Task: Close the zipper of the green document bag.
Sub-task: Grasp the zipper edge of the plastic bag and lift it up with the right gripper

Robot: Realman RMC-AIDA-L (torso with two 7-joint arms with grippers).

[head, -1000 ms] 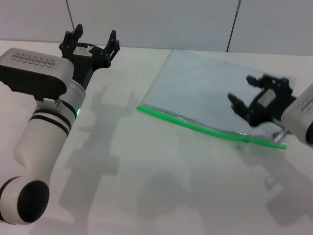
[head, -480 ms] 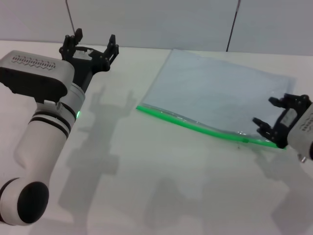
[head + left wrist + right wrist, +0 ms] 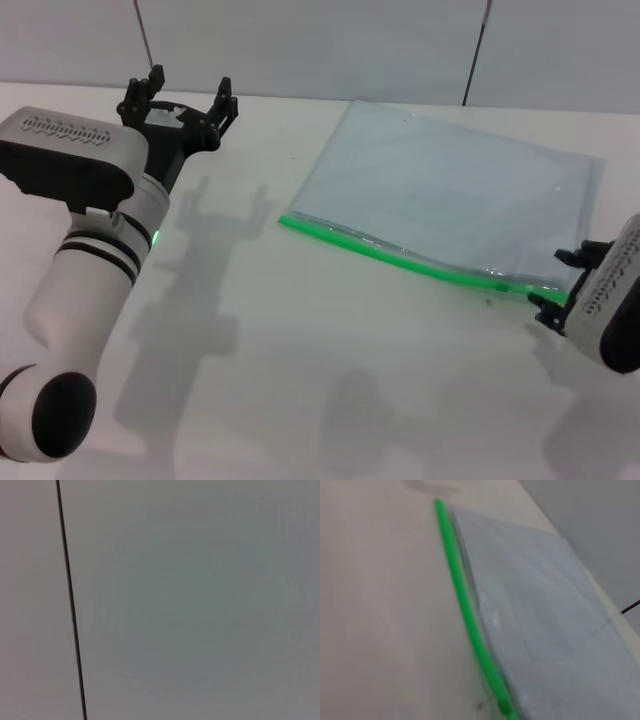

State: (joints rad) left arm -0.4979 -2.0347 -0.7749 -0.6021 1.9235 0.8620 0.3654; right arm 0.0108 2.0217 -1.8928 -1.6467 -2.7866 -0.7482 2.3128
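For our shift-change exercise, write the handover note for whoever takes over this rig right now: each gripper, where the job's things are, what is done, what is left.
Left gripper: open, raised near the table's far left side, well away from the bag, holding nothing.
Right gripper: at the right-hand end of the zipper; its fingers are mostly hidden, so no grip can be confirmed.
Green document bag: lying flat on the white table, green zip strip along its near edge.
Done: the right arm is positioned at the zip's end.
Left: grasp the slider, draw it along the strip, and steady the bag if needed.
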